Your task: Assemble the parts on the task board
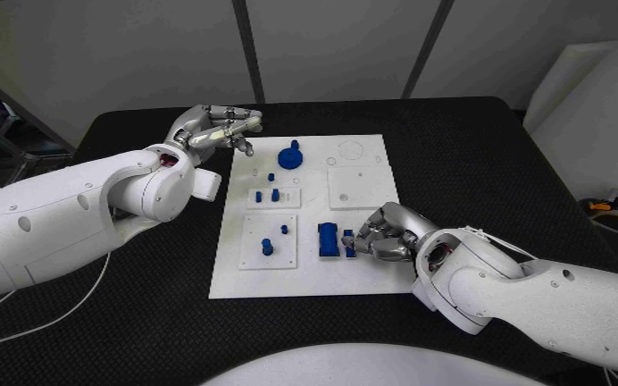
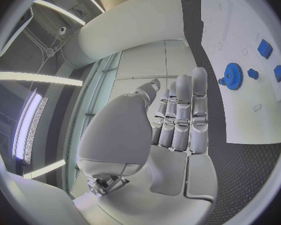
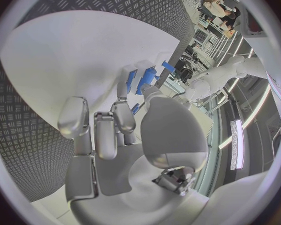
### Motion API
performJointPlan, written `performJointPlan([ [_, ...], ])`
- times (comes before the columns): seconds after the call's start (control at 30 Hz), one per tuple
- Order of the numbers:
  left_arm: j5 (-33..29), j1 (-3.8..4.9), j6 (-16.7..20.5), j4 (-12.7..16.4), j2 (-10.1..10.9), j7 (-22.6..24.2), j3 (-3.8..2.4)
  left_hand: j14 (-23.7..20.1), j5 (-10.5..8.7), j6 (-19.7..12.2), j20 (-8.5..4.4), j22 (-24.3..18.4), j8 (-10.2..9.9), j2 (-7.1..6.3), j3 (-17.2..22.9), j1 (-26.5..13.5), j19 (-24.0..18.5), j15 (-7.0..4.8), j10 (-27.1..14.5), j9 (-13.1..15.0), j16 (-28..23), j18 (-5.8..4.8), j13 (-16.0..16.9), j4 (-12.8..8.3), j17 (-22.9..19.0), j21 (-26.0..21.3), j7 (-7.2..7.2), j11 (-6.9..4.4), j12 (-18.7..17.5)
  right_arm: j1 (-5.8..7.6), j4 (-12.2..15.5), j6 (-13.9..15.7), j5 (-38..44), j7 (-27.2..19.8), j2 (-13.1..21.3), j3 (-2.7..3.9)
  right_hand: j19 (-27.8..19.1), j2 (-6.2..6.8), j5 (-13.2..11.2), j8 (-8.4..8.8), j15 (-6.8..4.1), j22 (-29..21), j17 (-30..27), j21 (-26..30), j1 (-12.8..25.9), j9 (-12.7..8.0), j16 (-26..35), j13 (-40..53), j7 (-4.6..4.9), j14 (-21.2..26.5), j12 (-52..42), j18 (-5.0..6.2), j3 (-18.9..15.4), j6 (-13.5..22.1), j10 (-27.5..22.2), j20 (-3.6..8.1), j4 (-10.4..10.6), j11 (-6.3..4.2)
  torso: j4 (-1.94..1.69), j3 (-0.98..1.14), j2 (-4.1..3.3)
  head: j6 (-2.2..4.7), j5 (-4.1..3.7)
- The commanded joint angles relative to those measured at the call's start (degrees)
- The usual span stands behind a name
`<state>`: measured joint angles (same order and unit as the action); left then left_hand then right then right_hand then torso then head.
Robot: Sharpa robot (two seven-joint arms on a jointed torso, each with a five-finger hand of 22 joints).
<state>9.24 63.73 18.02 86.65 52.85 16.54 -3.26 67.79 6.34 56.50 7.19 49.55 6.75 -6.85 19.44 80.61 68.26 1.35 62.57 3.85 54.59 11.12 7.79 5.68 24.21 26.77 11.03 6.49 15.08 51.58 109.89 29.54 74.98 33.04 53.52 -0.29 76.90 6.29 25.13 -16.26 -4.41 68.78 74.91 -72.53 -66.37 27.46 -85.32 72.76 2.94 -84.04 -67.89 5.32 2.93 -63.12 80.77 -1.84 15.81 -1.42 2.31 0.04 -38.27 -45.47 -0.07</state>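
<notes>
Backdrop: pale grey wall panels with dark seams stand behind a black table (image 1: 489,149).
Task board: white task board (image 1: 367,279) lies at the table's middle, long side running from 12 to 6 o'clock.
Left hand: left hand (image 1: 216,130) hovers just off the board's corner at 11 o'clock; fingers straight and close together in the left wrist view, holding nothing.
Right hand: right hand (image 1: 387,232) hovers over the board near its 4 o'clock edge, fingers curled toward the blue block; whether they actually grip it cannot be told.
Blue gear: blue gear (image 1: 290,157) stands on the board at about 12 o'clock, just beside the left hand and toward 4 o'clock from it.
Blue block: oblong blue block (image 1: 329,240) lies at roughly 5 o'clock on the board, long axis pointing 12 to 6, with a smaller blue piece (image 1: 349,242) between it and the right fingertips.
Pegs: small blue pegs (image 1: 267,195) stand on two raised plates at about 10 and 8 o'clock on the board.
Deciding relation: judged from position, the block lies toward 9 o'clock from the right hand, which is far nearer than the left, so the coming move is probably the right hand's.
</notes>
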Motion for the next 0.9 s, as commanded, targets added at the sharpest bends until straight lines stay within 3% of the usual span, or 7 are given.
performJointPlan([
  [0.03,0.0,0.07,-0.6,0.1,0.1,0.4,-0.02,0.1,0.17,-0.5,-0.01,-0.1,0.2,0.34,-0.3,-0.1,0.4,0.35,-0.6,0.1,-0.2,-0.7,0.1,0.0,-0.1,-0.2,-0.04,0.01,0.4,0.05,0.1,0.3,0.8,-3.0,0.5,0.0,-0.2,-0.04,-0.8,0.17,-0.34,-0.3,7.9,0.5,-3.2,0.1,0.1,-0.3,-0.11,-4.5,0.5,-0.25,0.1,0.0,-0.1,-0.04,-1.5,0.11,-0.03,0.01,0.1,0.05,-0.04],
  [0.1,0.0,0.07,-0.6,0.0,0.0,0.4,-0.02,0.1,0.17,-0.5,-0.01,-0.1,0.2,0.34,-0.3,-0.1,0.4,0.35,-0.6,0.1,-0.2,-0.7,0.1,0.0,-0.1,-0.2,-0.04,0.01,0.4,0.05,0.0,0.3,0.8,-3.3,0.6,0.0,-0.2,-0.54,-4.0,0.14,-0.45,-0.3,7.9,0.6,-6.0,0.1,0.1,-0.3,-0.17,-4.5,0.6,-0.24,0.5,0.0,-0.2,0.03,-3.0,0.04,0.05,0.03,0.09,0.18,0.01],
  [0.13,0.0,0.07,-0.6,0.0,0.0,0.4,-0.02,0.1,0.17,-0.5,-0.01,-0.1,0.2,0.34,-0.3,-0.1,0.4,0.35,-0.6,0.1,-0.2,-0.7,0.1,0.0,-0.1,-0.2,-0.04,0.01,0.4,0.05,-0.2,0.2,0.8,-3.5,0.6,0.0,-0.3,-1.35,-8.4,0.18,-0.46,-0.4,7.8,0.6,-8.3,0.2,0.1,-0.4,-0.23,-4.5,0.8,-0.21,1.2,0.0,-0.3,0.15,-4.3,-0.01,0.05,0.01,0.09,0.22,0.01],
  [0.2,0.0,0.07,-0.7,-0.1,-0.1,0.4,-0.02,0.1,0.17,-0.5,-0.01,-0.1,0.2,0.34,-0.3,-0.1,0.4,0.35,-0.6,0.1,-0.2,-0.7,0.1,0.0,-0.1,-0.2,-0.04,0.01,0.4,0.05,-0.6,0.1,1.3,-3.6,0.2,0.0,-0.3,-2.24,-13.5,0.3,-0.54,-0.4,7.9,0.7,-11.6,0.1,0.1,-0.4,-0.35,-4.5,0.9,-0.23,2.3,0.0,-0.4,0.15,-6.3,-0.12,-0.04,0.0,0.02,0.31,-0.14],
  [0.27,0.0,0.07,-0.7,-0.1,-0.2,0.4,-0.02,0.1,0.17,-0.5,-0.01,-0.1,0.2,0.34,-0.3,-0.1,0.4,0.35,-0.6,0.1,-0.2,-0.7,0.1,0.0,-0.1,-0.2,-0.04,0.01,0.4,0.05,-1.0,-0.1,2.0,-3.4,-0.1,0.0,-0.2,-2.58,-14.9,0.38,-0.54,-0.3,7.9,0.7,-13.0,0.0,0.1,-0.4,-0.39,-4.5,0.9,-0.24,2.8,-0.1,-0.4,0.17,-7.2,-0.16,-0.1,0.0,0.0,0.32,-0.19],
  [0.67,0.0,0.07,-0.7,0.0,-0.1,0.4,-0.02,0.1,0.17,-0.5,-0.01,-0.1,0.2,0.34,-0.3,-0.1,0.4,0.35,-0.6,0.1,-0.2,-0.7,0.1,0.0,-0.1,-0.2,-0.04,0.01,0.4,0.05,-1.8,-0.2,3.8,-2.1,-0.9,0.0,-0.2,-2.87,-15.4,0.38,-0.58,-0.3,8.0,0.7,-14.1,-0.1,0.1,0.1,-0.52,-4.5,0.3,-0.25,3.3,-0.5,-0.1,0.18,-8.1,-0.24,0.04,0.0,-0.01,0.32,-0.08],
  [0.9,0.0,0.07,-0.6,0.0,0.0,0.4,-0.02,0.0,0.18,-0.6,-0.01,-0.2,0.3,0.42,-0.4,0.0,0.5,0.35,-0.8,0.0,-0.2,-0.7,0.1,0.0,-0.1,-0.3,-0.04,0.01,0.6,0.05,-0.8,0.5,4.0,-3.1,0.4,0.0,-0.3,-1.86,-13.9,0.4,-0.4,-0.3,7.8,0.8,-11.4,-0.2,0.2,0.1,-0.28,-4.5,0.3,-0.26,1.9,-0.7,0.0,0.09,-6.8,-0.04,0.02,0.06,0.1,0.38,-0.07],
])
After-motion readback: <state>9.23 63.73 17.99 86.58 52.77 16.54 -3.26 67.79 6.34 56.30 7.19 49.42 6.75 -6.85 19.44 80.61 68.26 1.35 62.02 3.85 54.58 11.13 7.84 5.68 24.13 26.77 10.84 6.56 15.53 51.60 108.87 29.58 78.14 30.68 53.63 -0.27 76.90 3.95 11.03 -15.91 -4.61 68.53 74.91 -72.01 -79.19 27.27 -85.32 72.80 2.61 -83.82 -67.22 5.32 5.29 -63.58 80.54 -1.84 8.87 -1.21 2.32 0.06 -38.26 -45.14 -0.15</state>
